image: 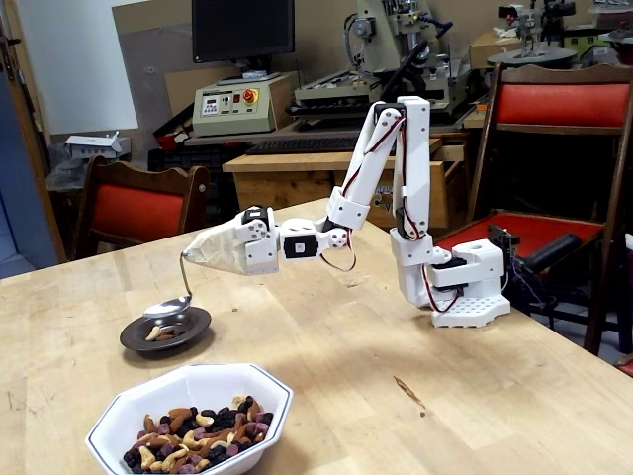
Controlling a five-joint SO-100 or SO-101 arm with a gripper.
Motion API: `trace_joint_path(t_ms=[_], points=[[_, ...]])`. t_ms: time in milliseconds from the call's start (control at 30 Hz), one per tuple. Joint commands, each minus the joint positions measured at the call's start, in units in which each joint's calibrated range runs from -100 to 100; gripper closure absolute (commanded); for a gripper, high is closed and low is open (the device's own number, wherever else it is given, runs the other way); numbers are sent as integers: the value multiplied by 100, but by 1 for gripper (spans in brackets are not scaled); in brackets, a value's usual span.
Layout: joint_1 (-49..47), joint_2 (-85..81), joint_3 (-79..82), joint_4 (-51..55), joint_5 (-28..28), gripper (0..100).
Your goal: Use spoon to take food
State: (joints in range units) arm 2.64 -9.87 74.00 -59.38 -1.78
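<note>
The hand (194, 259) is clamping the spoon (170, 305) by its handle top, its bowl hanging just over the small dark saucer (165, 330) at the tabletop's (396, 346) left. The food (198, 432) is filling the white bowl (188, 417) nearer the camera; a few pieces are lying in the saucer.

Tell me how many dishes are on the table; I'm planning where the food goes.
2: a small dark plate under the spoon at the left, and a white bowl of food nearer the camera.
</note>
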Motion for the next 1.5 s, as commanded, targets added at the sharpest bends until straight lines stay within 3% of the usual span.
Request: trace_joint_path(t_ms=[0, 600, 867, 1467], points=[[-49, -386, -108, -47, -59, 96], [-827, -404, -37, -110, -24, 96], [-827, -1388, -2, -39, -20, 96], [-827, -2902, 2051, -39, -15, 96]])
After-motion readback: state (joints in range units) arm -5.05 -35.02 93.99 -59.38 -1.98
